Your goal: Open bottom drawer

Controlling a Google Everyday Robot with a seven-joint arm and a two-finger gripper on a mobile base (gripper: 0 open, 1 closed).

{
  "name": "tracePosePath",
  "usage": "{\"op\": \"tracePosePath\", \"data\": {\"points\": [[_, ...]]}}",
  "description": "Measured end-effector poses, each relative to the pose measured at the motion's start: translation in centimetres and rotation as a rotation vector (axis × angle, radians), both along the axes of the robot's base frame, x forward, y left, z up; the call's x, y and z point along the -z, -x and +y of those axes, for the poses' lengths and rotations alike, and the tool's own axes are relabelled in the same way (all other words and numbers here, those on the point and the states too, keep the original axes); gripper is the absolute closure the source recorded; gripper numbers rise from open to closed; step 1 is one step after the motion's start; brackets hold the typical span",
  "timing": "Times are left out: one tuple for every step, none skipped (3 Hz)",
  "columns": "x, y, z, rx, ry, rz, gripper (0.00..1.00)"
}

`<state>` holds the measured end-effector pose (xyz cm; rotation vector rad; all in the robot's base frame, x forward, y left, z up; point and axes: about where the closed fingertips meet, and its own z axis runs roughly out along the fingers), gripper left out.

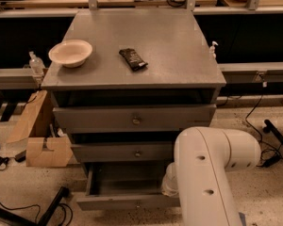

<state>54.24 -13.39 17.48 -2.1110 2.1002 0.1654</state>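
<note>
Left, on the floor: cardboard box [42,149] against the cabinet's [132,27] side, with a clear bottle [35,62] on the ledge above it. A black stand leg [49,206] lies in front.

Cabinet top: pale bowl [70,52] near the left edge and a dark flat packet [133,59] to its right, lying diagonally. The two are apart.

Three drawers below. Top drawer [132,119] and middle drawer [122,152] each show a dark gap above the front and a centre knob.

Bottom drawer [127,202] sits lowest, pulled well out toward the camera. Its grey tray is open to view and looks bare inside. The slim front panel is close to the bottom edge of the view.

White arm [212,173] fills the lower right and covers the right end of the bottom drawer. Gripper [169,185]: only a pale bit shows past the arm, at the right side of the open tray. Can't tell how wide it is or whether it's holding anything.

Right: small pump bottle [212,48] beside the cabinet top, cables [269,145] on the floor.
</note>
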Motion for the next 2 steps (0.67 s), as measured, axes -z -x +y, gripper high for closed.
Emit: {"op": "tracePosePath", "data": {"points": [[0.00,0.00,0.00,0.000,0.000,0.000,0.86],[0.01,0.01,0.00,0.000,0.000,0.000,0.55]]}}
